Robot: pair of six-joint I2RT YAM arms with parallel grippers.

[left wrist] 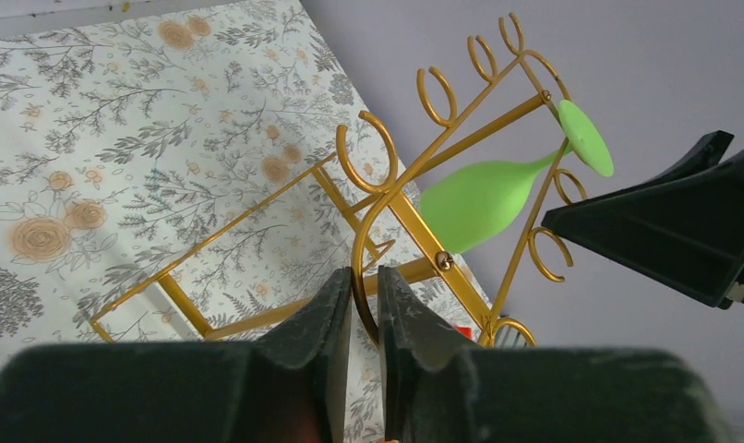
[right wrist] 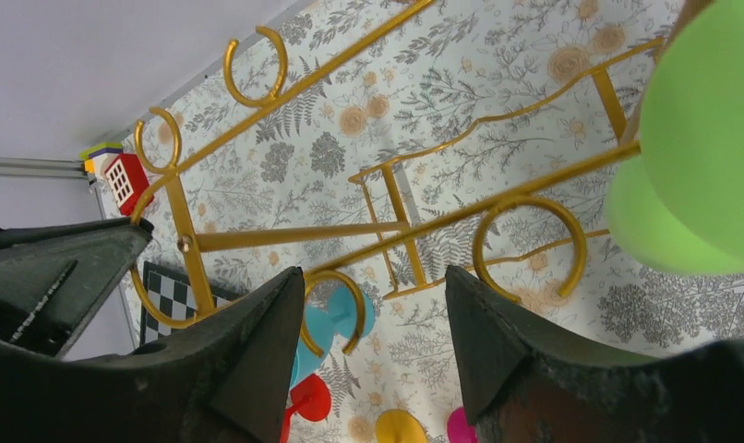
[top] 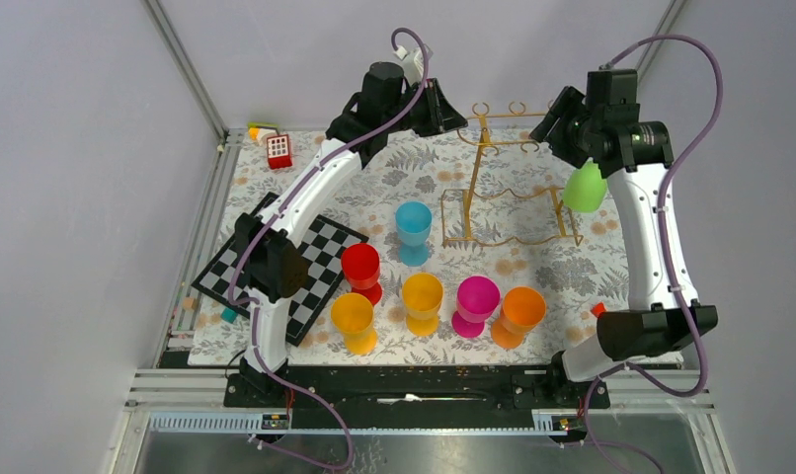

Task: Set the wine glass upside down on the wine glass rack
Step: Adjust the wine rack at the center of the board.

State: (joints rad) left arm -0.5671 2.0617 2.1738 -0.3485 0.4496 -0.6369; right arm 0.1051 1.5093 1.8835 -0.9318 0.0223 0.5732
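Green plastic marks our wine glass [top: 585, 188]. It hangs bowl-down at the far right end of the wine glass rack [left wrist: 414, 231], its stem passing between the gold wires and its round foot sitting above the rail. The rack stands on the far side of the table, right of centre.

The left gripper [left wrist: 364, 277] has its fingers drawn almost together around a curved gold wire on the rack's left side. It looks to us like a steadying pinch, though we cannot tell whether both pads press the wire. The right gripper [right wrist: 373, 272] stands wide apart with nothing between its fingers, close beside the glass and over the curled hooks.

We judge the step in hand to be the release and retreat. To do it well, we should hold the left pinch firm so the thin stand does not rock. We should then draw the right gripper up and off toward the near side without brushing the bowl or catching a hook curl. Before the left fingers let go, we should check that the foot is fully seated on the rail and not perched on a wire tip. The stand looks light and tall, so any sideways tug could tip it.
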